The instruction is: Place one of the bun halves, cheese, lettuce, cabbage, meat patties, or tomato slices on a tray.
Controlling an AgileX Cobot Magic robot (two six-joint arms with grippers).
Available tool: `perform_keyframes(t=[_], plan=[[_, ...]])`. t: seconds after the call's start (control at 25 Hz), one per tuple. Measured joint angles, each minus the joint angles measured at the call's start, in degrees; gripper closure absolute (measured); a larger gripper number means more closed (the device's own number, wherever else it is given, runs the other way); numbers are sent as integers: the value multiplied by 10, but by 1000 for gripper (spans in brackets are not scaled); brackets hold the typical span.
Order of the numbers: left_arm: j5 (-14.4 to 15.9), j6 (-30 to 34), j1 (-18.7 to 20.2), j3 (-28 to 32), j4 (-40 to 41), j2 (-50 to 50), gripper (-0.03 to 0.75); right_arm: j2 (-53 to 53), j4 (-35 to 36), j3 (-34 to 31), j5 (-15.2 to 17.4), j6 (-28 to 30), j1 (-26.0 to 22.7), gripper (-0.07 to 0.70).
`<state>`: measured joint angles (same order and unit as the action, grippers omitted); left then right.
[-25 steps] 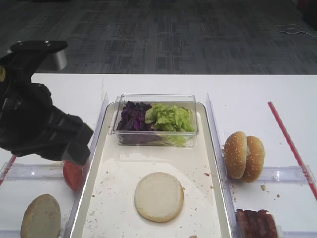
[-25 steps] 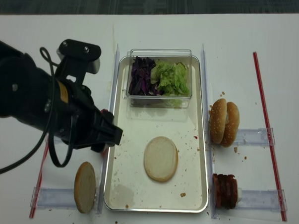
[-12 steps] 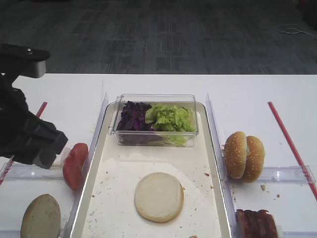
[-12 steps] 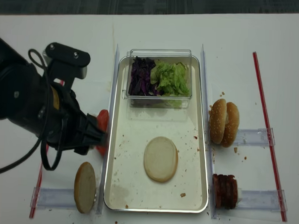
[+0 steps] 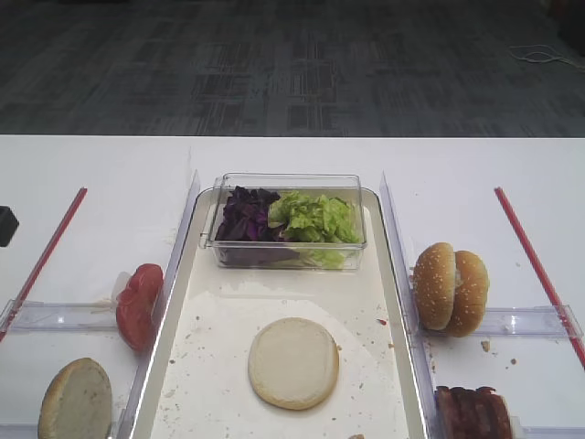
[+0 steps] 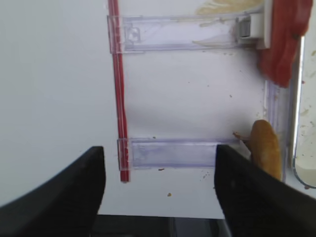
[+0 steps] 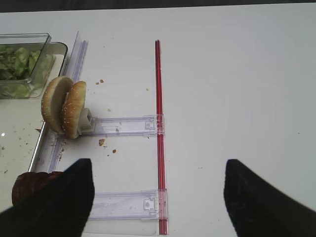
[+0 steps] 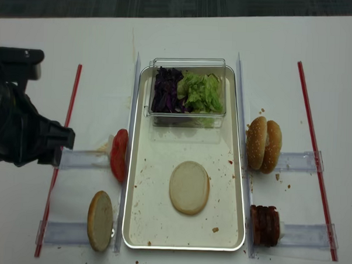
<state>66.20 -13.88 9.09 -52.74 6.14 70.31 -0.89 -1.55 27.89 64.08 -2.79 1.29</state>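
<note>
A pale bun half [image 5: 293, 362] [image 8: 189, 187] lies flat on the silver tray [image 5: 219, 320] [image 8: 154, 224]. At the tray's far end, purple cabbage [image 5: 245, 216] and green lettuce [image 5: 315, 218] fill a clear box. Red tomato slices [image 5: 137, 300] [image 6: 282, 42] stand left of the tray, and meat patties [image 5: 473, 413] [image 7: 27, 183] stand to its right. No cheese is in view. My left gripper [image 6: 159, 165] is open and empty over bare table, with the left arm [image 8: 18, 131] well left of the tray. My right gripper [image 7: 157, 170] is open and empty, right of the patties.
Two sesame buns [image 5: 450, 288] [image 7: 64, 106] stand on edge right of the tray. A browner bun half [image 5: 75, 400] [image 6: 266, 148] sits at the front left. Red strips [image 8: 67, 110] [image 7: 159, 123] and clear plastic rails [image 6: 173, 33] lie on both sides.
The left arm has pulled back leftward from the tray's left edge, uncovering the tomato slices. The bun half on the tray has not moved.
</note>
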Motion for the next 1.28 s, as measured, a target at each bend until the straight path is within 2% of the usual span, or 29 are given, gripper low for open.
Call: perform_keyframes(t=[0.2,0.36,0.64,1.28], plan=[[0,35,-75,0,-10,0,246,0,0,0,0,0,0,52],[5,54,-107,0,-17,0,246,0,0,0,0,0,0,52],[25,62,-111,7,-19,-21,246,0,0,0,0,0,0,52],[47,68,-111,187,-32,-322,246,0,0,0,0,-1,0,52]])
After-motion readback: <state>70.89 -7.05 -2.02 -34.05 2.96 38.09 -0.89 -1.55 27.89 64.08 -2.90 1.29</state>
